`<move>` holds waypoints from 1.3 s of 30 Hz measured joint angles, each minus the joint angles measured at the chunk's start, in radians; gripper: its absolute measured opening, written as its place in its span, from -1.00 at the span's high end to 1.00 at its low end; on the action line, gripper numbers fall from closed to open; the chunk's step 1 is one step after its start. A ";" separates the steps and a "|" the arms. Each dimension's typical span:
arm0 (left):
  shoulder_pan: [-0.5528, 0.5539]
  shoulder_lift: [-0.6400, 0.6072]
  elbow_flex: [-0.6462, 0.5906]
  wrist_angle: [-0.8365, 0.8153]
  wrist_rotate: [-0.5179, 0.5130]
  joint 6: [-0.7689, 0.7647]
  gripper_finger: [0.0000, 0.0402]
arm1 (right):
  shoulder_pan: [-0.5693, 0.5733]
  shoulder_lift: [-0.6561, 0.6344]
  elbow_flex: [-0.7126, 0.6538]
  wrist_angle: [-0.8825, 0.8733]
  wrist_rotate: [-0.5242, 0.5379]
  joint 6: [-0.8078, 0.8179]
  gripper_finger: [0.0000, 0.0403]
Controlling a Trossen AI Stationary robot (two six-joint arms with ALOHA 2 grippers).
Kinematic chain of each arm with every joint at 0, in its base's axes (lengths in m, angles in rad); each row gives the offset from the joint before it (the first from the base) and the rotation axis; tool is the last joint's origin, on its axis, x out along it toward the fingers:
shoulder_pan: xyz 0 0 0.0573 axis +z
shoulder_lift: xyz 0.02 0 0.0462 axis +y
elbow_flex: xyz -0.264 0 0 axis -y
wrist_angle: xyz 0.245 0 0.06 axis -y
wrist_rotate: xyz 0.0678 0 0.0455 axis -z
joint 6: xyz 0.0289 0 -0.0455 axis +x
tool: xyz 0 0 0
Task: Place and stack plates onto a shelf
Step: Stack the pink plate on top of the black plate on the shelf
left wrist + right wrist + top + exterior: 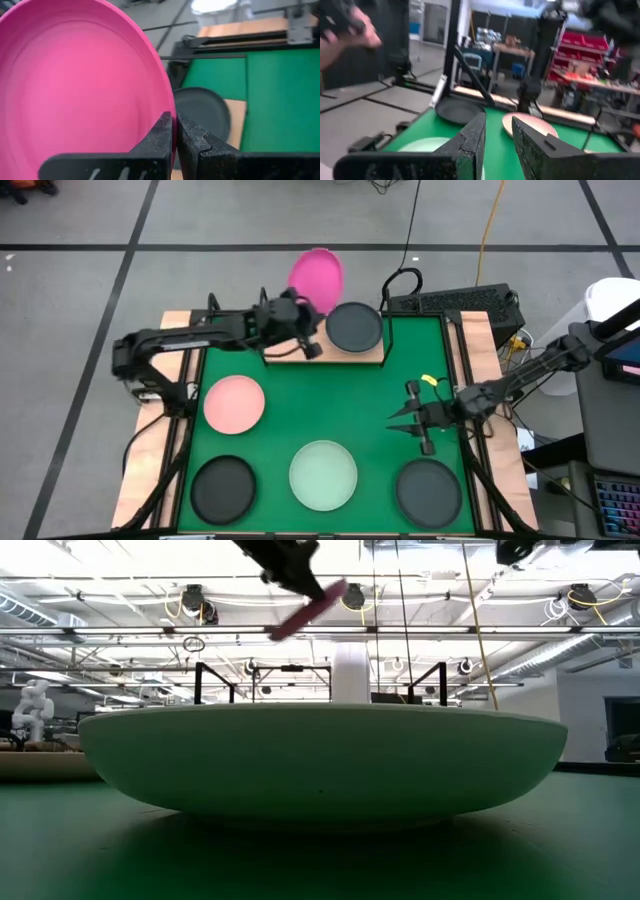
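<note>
**Six plates in view, one held above the shelf**

One round magenta plate (317, 277), one pale pink plate (234, 402), one mint green plate (323, 474) and three dark grey plates show. The left gripper (303, 308) has its jaws pinched on the magenta plate's rim, tilted above the light-wood wire-framed shelf (366, 355), which carries one dark grey plate (355, 326). The right gripper (408, 420) hangs over the green surface (340, 410), jaws narrowly parted, holding nothing.

The magenta plate (318, 277) was at twelve o'clock beside a dark grey plate (355, 326), with pale pink (234, 403), mint green (323, 474) and black plates (223, 488) on the green mat (340, 395).
</note>
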 joint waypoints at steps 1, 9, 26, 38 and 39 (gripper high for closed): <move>0.002 0.023 0.002 0.018 0.024 0.005 0.95 | 0.012 -0.023 0.000 -0.013 0.003 -0.008 0.61; 0.028 0.180 0.003 0.229 0.205 0.114 0.95 | 0.075 -0.158 0.000 -0.106 0.083 -0.021 0.61; 0.083 0.367 0.003 0.309 0.327 0.123 0.89 | 0.086 -0.166 0.000 -0.118 0.082 -0.024 0.61; 0.088 0.368 0.003 0.284 0.326 0.120 0.87 | 0.086 -0.165 0.000 -0.121 0.082 -0.024 0.61; 0.087 0.368 0.003 0.279 0.326 0.123 0.87 | 0.086 -0.165 0.000 -0.121 0.082 -0.024 0.61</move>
